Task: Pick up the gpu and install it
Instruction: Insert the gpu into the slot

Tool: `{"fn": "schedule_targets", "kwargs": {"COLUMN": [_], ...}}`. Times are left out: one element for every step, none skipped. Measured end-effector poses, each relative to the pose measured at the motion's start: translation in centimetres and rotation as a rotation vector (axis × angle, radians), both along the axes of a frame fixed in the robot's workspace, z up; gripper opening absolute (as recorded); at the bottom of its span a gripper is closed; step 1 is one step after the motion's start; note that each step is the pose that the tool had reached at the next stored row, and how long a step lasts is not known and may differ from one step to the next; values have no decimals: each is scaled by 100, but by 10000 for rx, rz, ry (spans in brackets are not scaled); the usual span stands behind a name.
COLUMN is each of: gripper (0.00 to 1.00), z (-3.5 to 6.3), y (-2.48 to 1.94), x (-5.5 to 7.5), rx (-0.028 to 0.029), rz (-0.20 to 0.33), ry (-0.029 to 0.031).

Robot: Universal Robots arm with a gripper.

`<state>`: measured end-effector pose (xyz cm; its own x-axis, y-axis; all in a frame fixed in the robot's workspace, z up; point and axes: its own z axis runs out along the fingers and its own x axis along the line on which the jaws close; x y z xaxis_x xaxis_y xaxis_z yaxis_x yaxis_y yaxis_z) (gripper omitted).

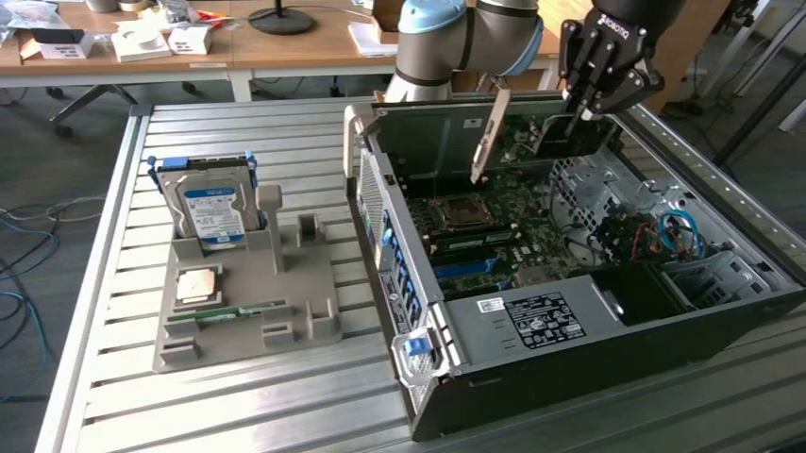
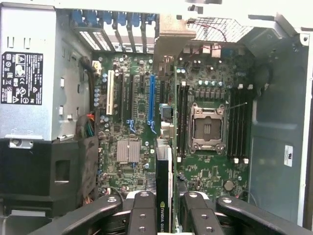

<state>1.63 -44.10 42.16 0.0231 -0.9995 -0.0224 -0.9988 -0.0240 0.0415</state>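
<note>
Hovering over the open computer case on the worktop, exterior view: claw grasps the gpu, clear of the motherboard.
Wrist view: gpu edge-on, clenched between fingers, near blue slot.

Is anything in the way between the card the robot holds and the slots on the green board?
Nothing visible is. The fingers grip the gpu above the open computer case, and the motherboard slots below it lie bare; the cable bundle sits off to the side by the power supply.
</note>
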Motion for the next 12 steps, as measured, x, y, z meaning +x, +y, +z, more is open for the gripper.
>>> {"fn": "schedule_targets", "kwargs": {"gripper": [26,26,26,26,26,26,26,26,26,26,26,26], "z": [-3,-6,-11,-16,-20,-25,-32,-40,-48,-57,-66,-74], "y": [0,-1,0,-1,-1,0,-1,-1,-1,-1,-1,-1], "x": [-2,-5,-8,-10,-13,-18,-24,-31,-38,-44,-51,-56], "rx": [-1,-4,-4,-3,-2,-3,-3,-4,-4,-3,-4,-4], "rz": [13,26,39,50,53,54,53,54,54,54,54,54], "ry": [-31,-67,-106,-137,-150,-157,-158,-161,-170,-181,-193,-202]}}
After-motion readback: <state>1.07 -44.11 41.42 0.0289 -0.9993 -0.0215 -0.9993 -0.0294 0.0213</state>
